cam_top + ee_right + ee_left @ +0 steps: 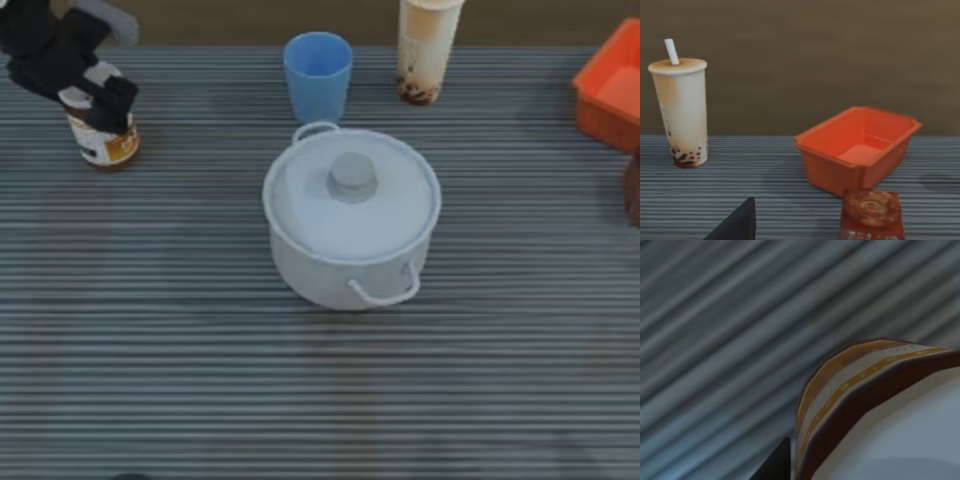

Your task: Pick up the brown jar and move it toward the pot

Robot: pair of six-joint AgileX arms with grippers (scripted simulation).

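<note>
The brown jar point(108, 143) stands at the table's far left, white lid up, its white-and-orange label facing the camera. My left gripper point(97, 98) reaches down over the lid and is shut on the jar, one dark finger on each side. In the left wrist view the brown jar point(850, 390) fills the near corner, with one dark fingertip point(776, 466) against its label. The white pot point(330, 270), with lid, grey knob and two loop handles, sits mid-table to the jar's right. My right arm is parked outside the top view; only a dark part point(737, 225) shows.
A blue cup point(317, 75) stands just behind the pot. Right of the cup is a tall cream cup point(425, 50) with a brown bottom. An orange bin point(610, 90) and a reddish-brown block point(632, 190) sit at the right edge.
</note>
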